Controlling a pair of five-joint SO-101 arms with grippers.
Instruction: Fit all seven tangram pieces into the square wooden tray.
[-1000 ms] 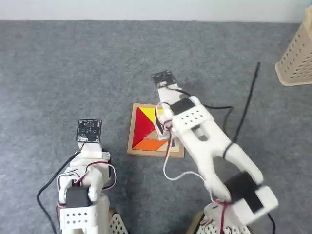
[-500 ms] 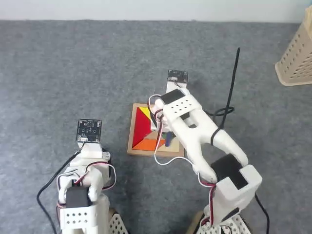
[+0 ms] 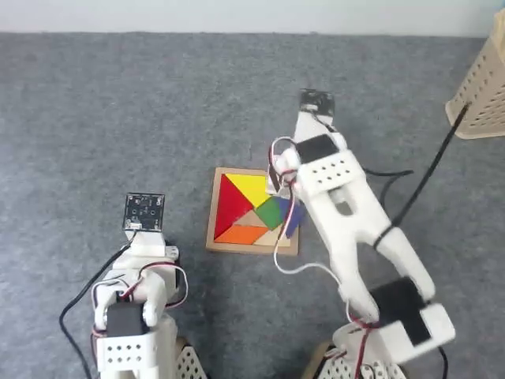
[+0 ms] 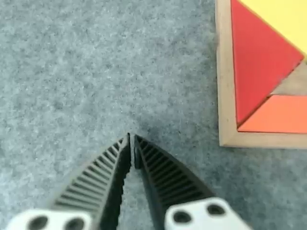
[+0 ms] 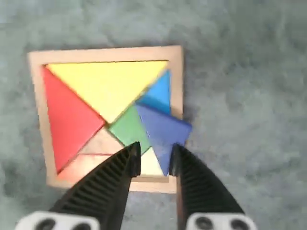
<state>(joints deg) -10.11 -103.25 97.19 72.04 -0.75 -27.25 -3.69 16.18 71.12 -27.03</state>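
We see a grey table (image 3: pixel 118 103) with the square wooden tray (image 5: pixel 105 53) near its middle, a yellow triangle (image 5: pixel 108 84) and a red triangle (image 5: pixel 69 117) seated inside. Our right hand (image 5: pixel 154 152) hangs over the tray's 3 o'clock side, released, fingers (image 5: pixel 115 177) apart around one corner of the dark blue triangle (image 5: pixel 163 130), which lies askew across that rim. Our left hand (image 4: pixel 132 140) is clenched over bare table at the tray's 8 o'clock.
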